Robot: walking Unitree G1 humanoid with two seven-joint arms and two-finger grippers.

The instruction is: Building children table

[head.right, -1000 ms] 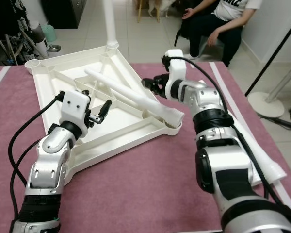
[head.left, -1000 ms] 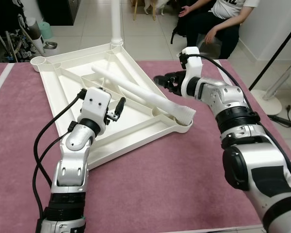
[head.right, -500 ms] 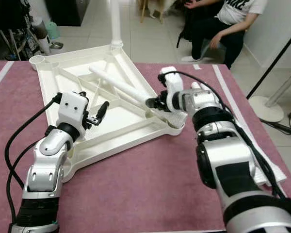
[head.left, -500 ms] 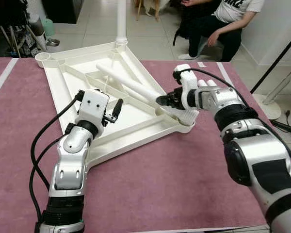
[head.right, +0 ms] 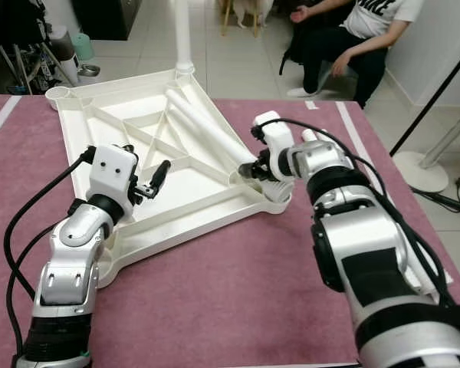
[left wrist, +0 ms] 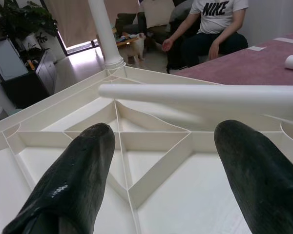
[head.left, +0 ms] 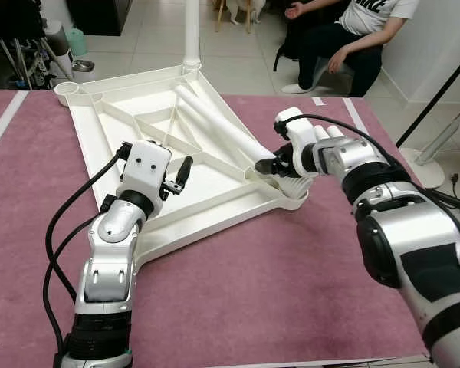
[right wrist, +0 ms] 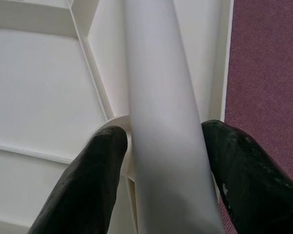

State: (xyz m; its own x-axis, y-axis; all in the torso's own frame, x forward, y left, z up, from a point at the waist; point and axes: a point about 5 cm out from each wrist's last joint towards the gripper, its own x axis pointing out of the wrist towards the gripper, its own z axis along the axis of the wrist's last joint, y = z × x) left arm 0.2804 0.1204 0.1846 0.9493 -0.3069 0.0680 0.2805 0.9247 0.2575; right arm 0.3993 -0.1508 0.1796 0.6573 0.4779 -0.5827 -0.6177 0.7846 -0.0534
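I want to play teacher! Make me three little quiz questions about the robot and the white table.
1. True or false: the right gripper holds the loose table leg.
2. What colour is the mat under the upside-down tabletop?
3. The left gripper is: A) open above the tabletop, B) clamped on a leg, C) resting on the mat.

Key: 1 true; 2 dark pink; 3 A.
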